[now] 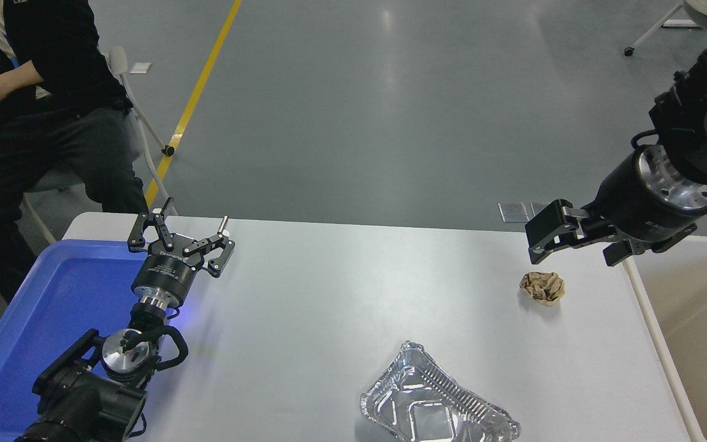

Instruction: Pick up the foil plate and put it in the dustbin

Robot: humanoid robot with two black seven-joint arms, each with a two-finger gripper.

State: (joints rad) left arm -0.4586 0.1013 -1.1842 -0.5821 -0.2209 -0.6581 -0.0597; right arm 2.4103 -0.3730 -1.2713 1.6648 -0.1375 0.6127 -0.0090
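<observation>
Your right gripper (540, 236) hangs above the desk's far right corner with its fingers spread wide open and nothing between them, well apart from the foil plate (436, 402), which lies at the near edge, right of the middle; the crumpled paper ball (542, 287) sits just under that gripper, so you could well close on the wrong thing if you drop straight down. The plate is shiny, dented, ribbed along its sides and open side up, so I judge its thin rim may buckle or slip from a pinch before you reach the dustbin (654, 334) past the right edge. Your left gripper (183, 236) is parked spread open over the blue tray (53, 294) at the left edge.
</observation>
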